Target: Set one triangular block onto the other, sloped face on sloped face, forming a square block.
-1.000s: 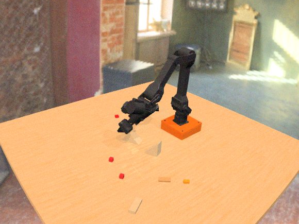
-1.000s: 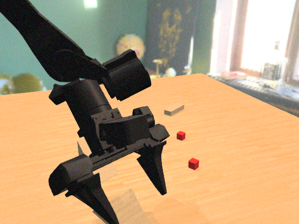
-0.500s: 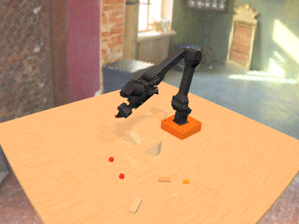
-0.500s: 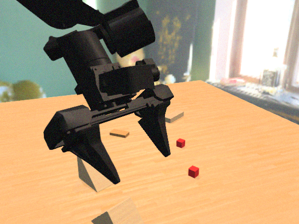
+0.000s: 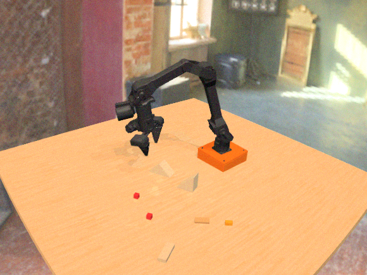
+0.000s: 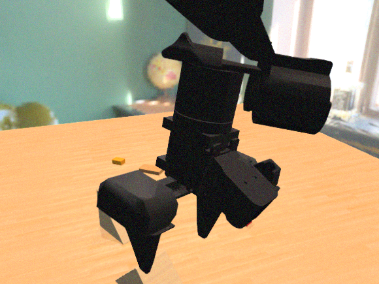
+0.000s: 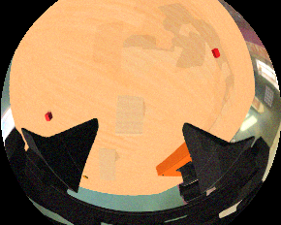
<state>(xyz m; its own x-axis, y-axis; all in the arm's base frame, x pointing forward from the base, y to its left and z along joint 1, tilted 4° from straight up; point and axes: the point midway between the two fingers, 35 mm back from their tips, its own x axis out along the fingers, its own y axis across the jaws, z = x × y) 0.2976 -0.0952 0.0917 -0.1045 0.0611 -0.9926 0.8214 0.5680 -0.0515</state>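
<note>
Two pale triangular blocks sit apart on the table. The nearer one to the gripper (image 5: 163, 169) (image 6: 163, 269) (image 7: 130, 114) has its peak up; which face is its long slope is hard to tell. The other block (image 5: 188, 184) (image 6: 110, 226) (image 7: 108, 164) has an upright face toward the small orange block and a slope falling away from it. It is partly hidden by a finger housing in the exterior view. My gripper (image 5: 151, 148) (image 6: 175, 254) (image 7: 141, 125) is open and empty, pointing down, raised above the table and off to the side of the nearer block, touching neither block.
Red cubes (image 5: 136, 196) (image 5: 149, 216) (image 7: 48, 116) (image 7: 216, 52) lie on the table. A tan slab (image 5: 202, 220) (image 6: 151, 169), a small orange block (image 5: 228, 222) (image 6: 118, 160) and a beige bar (image 5: 166, 252) lie farther off. The orange base (image 5: 223, 160) (image 7: 170, 163) stands beyond the blocks.
</note>
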